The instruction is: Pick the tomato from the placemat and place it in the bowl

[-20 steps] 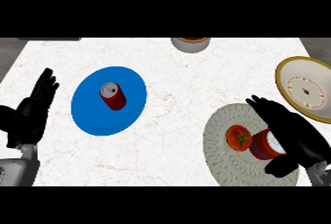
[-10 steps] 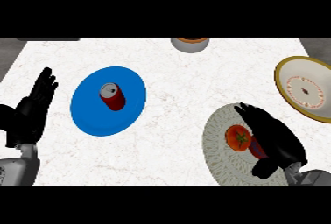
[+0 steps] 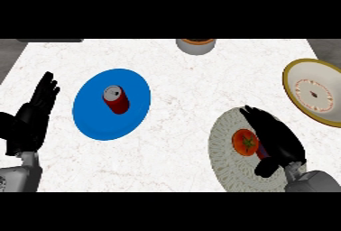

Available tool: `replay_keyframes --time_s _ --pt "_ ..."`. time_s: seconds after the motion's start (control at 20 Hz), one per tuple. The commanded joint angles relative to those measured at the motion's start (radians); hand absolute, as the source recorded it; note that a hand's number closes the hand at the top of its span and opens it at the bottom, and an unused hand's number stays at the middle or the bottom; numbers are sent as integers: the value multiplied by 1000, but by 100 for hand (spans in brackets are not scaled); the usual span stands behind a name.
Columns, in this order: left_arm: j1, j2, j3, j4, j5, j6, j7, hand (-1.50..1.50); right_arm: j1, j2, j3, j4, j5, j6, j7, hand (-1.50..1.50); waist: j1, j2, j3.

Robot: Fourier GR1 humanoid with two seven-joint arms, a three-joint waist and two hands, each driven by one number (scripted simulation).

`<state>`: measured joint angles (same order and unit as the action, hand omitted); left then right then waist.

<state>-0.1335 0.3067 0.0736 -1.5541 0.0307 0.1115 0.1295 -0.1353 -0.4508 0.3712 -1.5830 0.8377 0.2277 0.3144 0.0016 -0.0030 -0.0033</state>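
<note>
The red tomato with its green stem lies on a round, pale woven placemat at the lower right. My right hand is low over the placemat, right against the tomato's right side. Its fingers stretch toward the upper left and its thumb hangs below; the hand is open and not closed round the tomato. The bowl, cream with a gold rim and a patterned inside, sits at the right edge, up and to the right of the placemat. My left hand rests open at the left edge, fingers up.
A blue plate at centre left carries a red can standing upright. A small grey cup with an orange top stands at the counter's far edge. White marble counter lies between the plate and the placemat.
My right hand has slid left and toward me across the placemat, ending against the tomato's right side. The tomato, can and left hand have not moved.
</note>
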Motion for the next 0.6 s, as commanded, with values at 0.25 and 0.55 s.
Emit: replay_keyframes --time_s 0.25,0.55 --pt "-23 -51 -14 5 -62 13 -2 0 -29 114 -42 195 81 -57 -73 -150 1 4 4" --pt "-61 -43 16 27 -44 -12 26 0 -95 143 -36 195 70 39 -118 150 0 4 4"
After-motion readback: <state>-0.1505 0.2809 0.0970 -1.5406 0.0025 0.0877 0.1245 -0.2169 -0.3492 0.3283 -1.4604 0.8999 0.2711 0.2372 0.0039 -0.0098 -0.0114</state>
